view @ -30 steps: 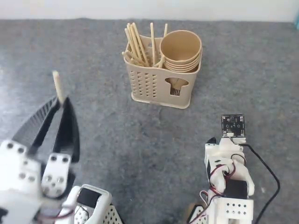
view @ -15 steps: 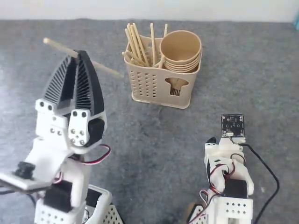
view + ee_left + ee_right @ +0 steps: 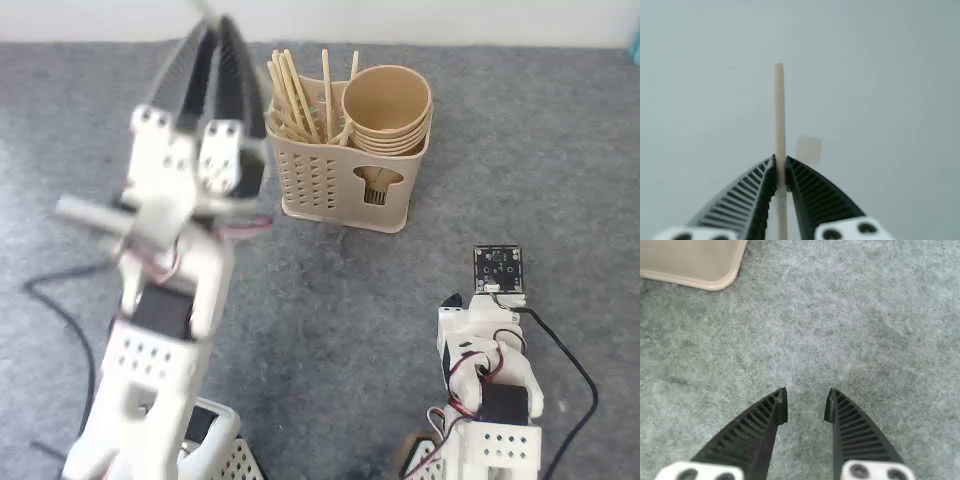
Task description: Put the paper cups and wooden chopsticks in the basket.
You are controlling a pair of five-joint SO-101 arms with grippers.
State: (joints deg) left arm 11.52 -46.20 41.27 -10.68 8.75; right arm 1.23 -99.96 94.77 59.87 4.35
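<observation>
We see one wooden chopstick (image 3: 779, 115) pinched between the ribbed black fingers of the left gripper (image 3: 780, 167). The jaws are closed narrow on its shaft, and a long part of it pokes out past the fingertips against a pale wall (image 3: 880, 75). In the high view this arm stands tall on the left, with its gripper up near the far edge, just beside the beige slotted basket (image 3: 330, 190). We judge the height gives the stick room to pass over the rim and over the chopsticks (image 3: 295, 95) already bristling from the basket's left compartment. The free length leaves an end to feed down among them. A nested stack of paper cups (image 3: 388, 105) sits in the right compartment, so the cups look done, and lowering this stick appears to be the step in hand. The basket rests on grey carpet (image 3: 330, 320), well apart from the other arm. The right gripper (image 3: 805, 405) hangs low over the carpet with its jaws a little apart and nothing between them. A corner of the basket shows beyond it, and its arm is folded back at the near right, likely parked out of the way.
</observation>
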